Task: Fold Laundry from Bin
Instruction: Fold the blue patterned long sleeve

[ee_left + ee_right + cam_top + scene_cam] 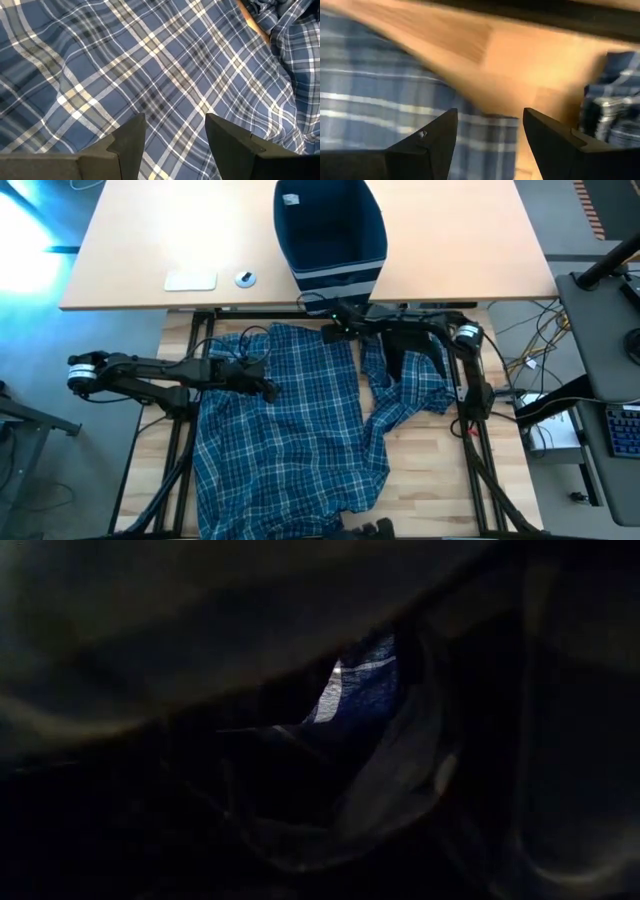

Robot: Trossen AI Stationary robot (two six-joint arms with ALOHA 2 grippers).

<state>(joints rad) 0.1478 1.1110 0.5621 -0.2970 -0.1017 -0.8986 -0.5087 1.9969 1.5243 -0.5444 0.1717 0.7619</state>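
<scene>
Both arms low over plaid laundry on the wooden table, nothing gripped.

The left gripper reaches in from the left, fingers apart and empty, hovering over the large blue-and-white plaid garment spread flat. The right gripper stretches toward that garment's far edge, jaws parted above bare table and cloth. The navy bin stands beyond, on the tan desk.
</scene>
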